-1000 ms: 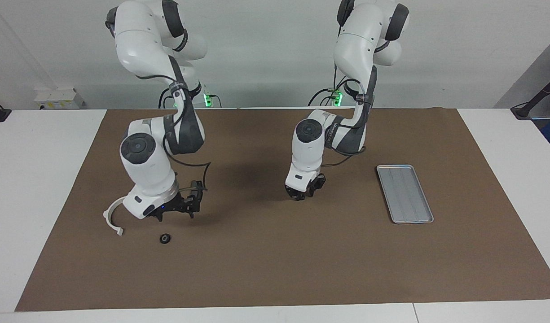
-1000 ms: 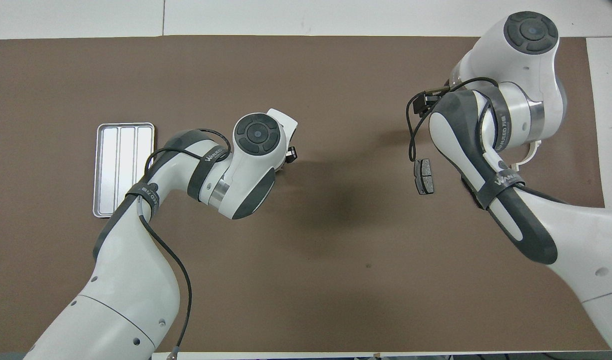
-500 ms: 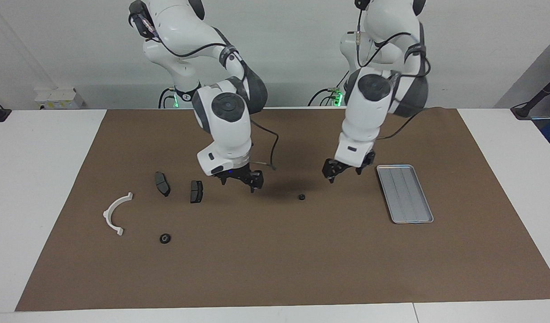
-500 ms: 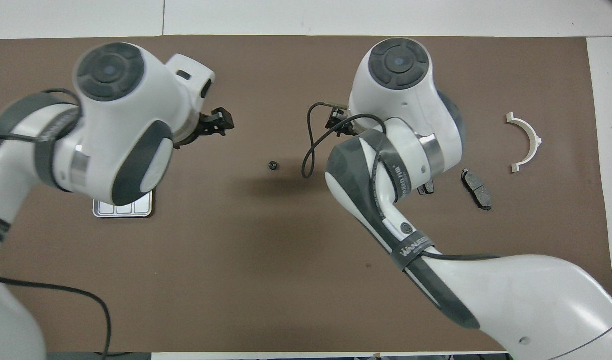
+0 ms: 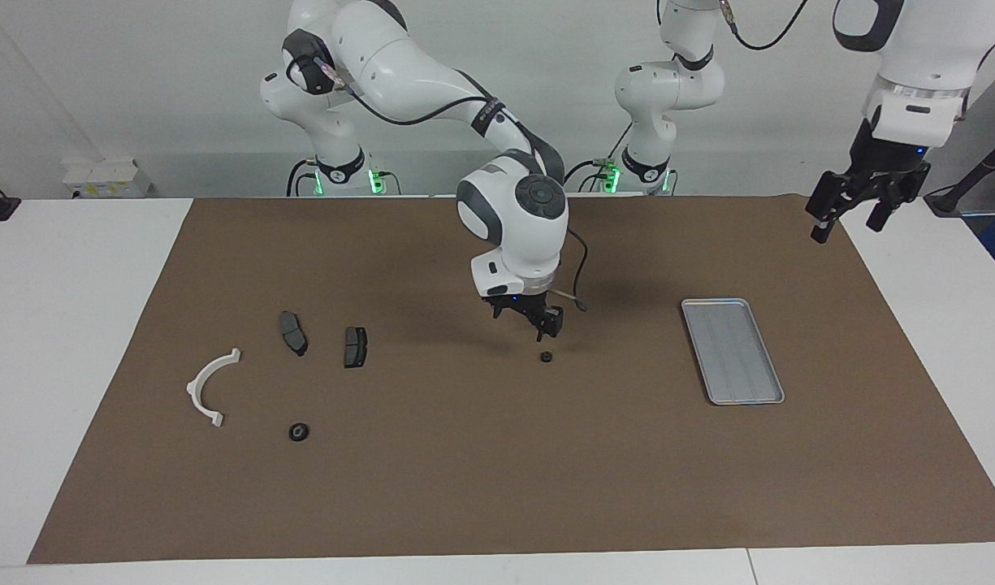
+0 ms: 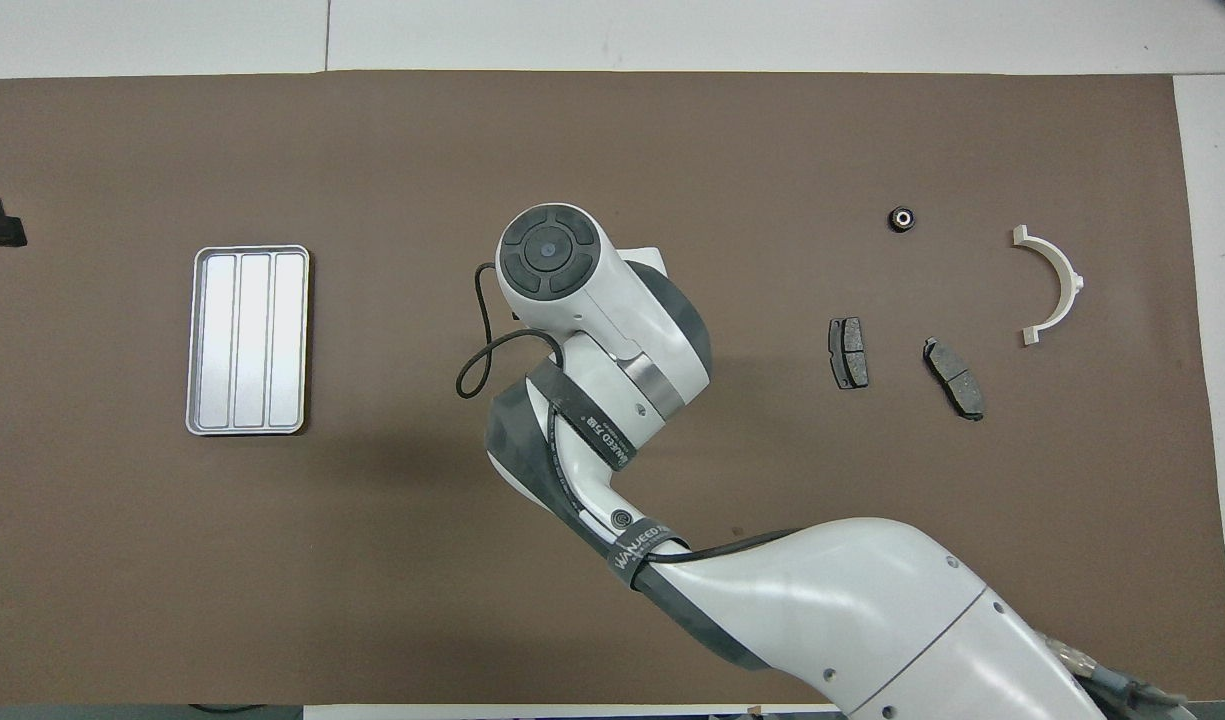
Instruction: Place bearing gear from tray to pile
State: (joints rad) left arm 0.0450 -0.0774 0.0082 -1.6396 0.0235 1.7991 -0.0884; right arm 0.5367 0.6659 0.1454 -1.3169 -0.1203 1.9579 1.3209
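A small black bearing gear (image 5: 547,356) lies on the brown mat between the tray and the pile, hidden under my right arm in the overhead view. My right gripper (image 5: 542,325) hangs open just above it, not touching. The silver ridged tray (image 5: 733,349) (image 6: 247,340) holds nothing. The pile is a white half-ring bracket (image 5: 209,386) (image 6: 1054,285), two dark brake pads (image 5: 293,332) (image 5: 355,347) and a second bearing gear (image 5: 300,431) (image 6: 903,218). My left gripper (image 5: 853,210) is open and empty, raised high over the mat's corner at the left arm's end.
The brown mat (image 5: 497,487) covers most of the white table. My right arm (image 6: 612,360) stretches across the middle of the mat from its own end. The tray lies toward the left arm's end, the pile toward the right arm's end.
My left gripper opened, left the bearing gear on the mat's middle, and rose away past the tray. My right arm swung from the pile to above that gear.
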